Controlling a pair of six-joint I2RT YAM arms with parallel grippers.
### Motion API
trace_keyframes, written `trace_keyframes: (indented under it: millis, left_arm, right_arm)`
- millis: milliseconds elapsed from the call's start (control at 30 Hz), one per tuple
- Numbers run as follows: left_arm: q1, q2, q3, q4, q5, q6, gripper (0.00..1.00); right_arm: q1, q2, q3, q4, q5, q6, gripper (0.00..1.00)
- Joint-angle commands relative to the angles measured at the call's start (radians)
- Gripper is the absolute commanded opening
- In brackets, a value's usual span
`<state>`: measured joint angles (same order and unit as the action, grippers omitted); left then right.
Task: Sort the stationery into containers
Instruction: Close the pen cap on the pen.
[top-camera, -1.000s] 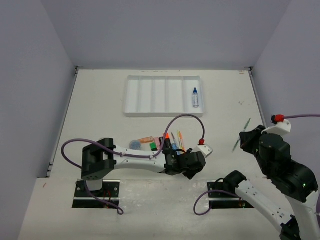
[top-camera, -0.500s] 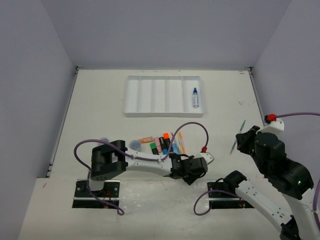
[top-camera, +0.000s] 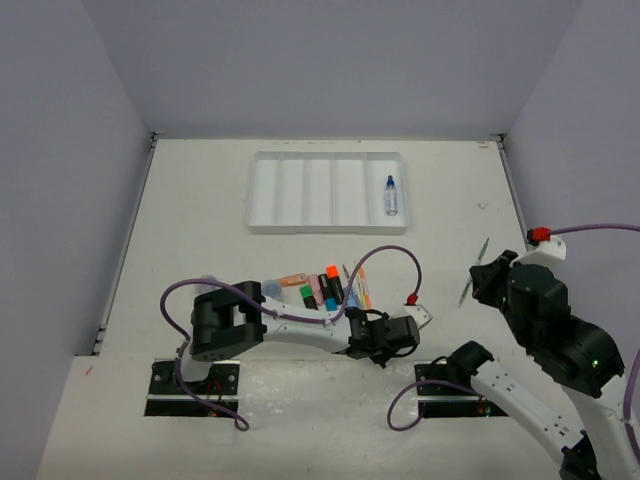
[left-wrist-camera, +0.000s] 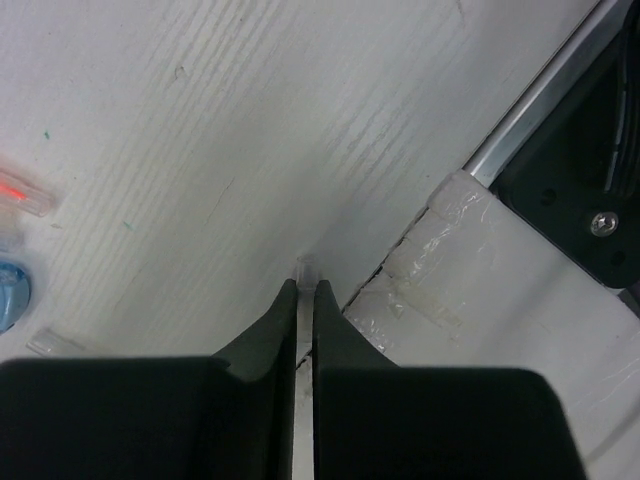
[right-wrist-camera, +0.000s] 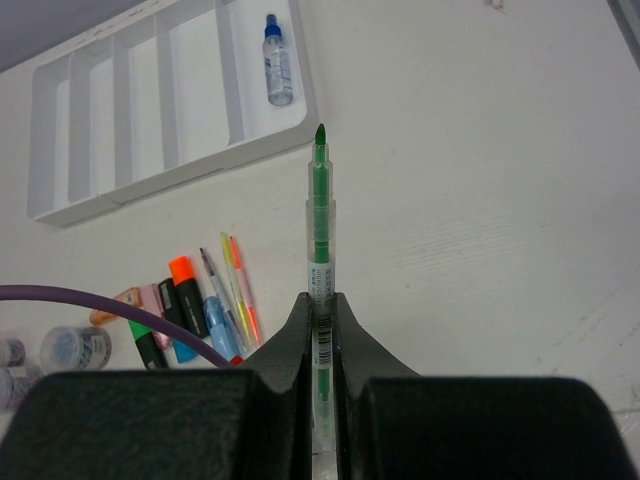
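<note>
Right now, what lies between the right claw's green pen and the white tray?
Nothing: the top view shows only bare table between the green pen in the right claw and the tray.

A white, wood-grained tabletop (top-camera: 200, 220) is boxed in by pale lavender walls (top-camera: 320, 70) on its left, far and right sides, with a silver metal rail (left-wrist-camera: 545, 95) near its front edge and a patch of clear tape (left-wrist-camera: 440, 265) just beside that rail.

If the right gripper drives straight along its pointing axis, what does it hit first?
Likely bare table just right of the tray, with the held green pen touching before the right gripper. Depth is unclear.
</note>
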<state>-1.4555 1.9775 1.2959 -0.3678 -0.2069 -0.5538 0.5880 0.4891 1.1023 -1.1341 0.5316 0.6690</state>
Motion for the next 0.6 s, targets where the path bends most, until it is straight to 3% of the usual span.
trace_keyframes:
  millis: [0, 100, 300, 433, 500, 567]
  left_arm:
    - [-0.002, 0.022, 0.016, -0.041, -0.043, 0.006, 0.00]
    - [0.018, -0.009, 0.025, -0.078, -0.099, 0.009, 0.00]
    - [0.270, -0.307, 0.025, -0.112, -0.203, 0.002, 0.00]
    - [0.407, -0.626, -0.068, 0.041, -0.235, -0.050, 0.00]
    - [0.465, -0.757, -0.112, 0.121, -0.220, -0.066, 0.00]
    - [0.489, -0.812, -0.126, 0.147, -0.218, -0.081, 0.00]
  right_arm:
    - [-0.001, -0.012, -0.019, 0.043, 0.004, -0.009, 0.00]
    - [-0.001, -0.007, -0.034, 0.076, 0.004, -0.020, 0.00]
    - [-0.001, 0.001, -0.127, 0.276, -0.166, -0.084, 0.00]
    - [-0.001, -0.036, -0.276, 0.567, -0.399, -0.127, 0.00]
    - [-0.001, -0.035, -0.354, 0.738, -0.667, -0.143, 0.00]
    - [-0.001, 0.001, -0.406, 0.880, -0.831, -0.136, 0.00]
